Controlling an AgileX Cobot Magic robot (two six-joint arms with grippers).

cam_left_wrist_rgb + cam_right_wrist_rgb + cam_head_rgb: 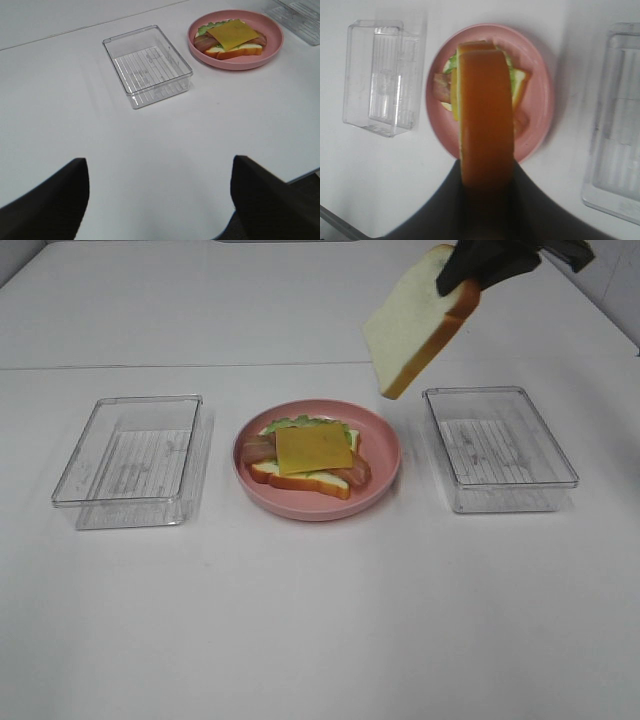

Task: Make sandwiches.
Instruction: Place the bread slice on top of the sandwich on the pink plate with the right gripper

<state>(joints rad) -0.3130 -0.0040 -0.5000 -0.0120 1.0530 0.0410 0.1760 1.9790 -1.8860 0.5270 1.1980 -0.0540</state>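
Observation:
On the pink plate [380,455] lies a partly built sandwich [305,460]: a bread slice, green lettuce, bacon strips and a yellow cheese slice [313,449] on top. My right gripper [487,268] is shut on a second bread slice [420,322], which hangs tilted in the air above and to the right of the plate. From the right wrist, that bread slice [485,115] shows crust-on, over the plate [540,95]. My left gripper [159,200] is open and empty, high over bare table near the front, far from the sandwich [231,39].
A clear plastic tray [130,460] stands empty left of the plate, and another clear tray [500,448] stands empty to its right. A table seam runs across the back.

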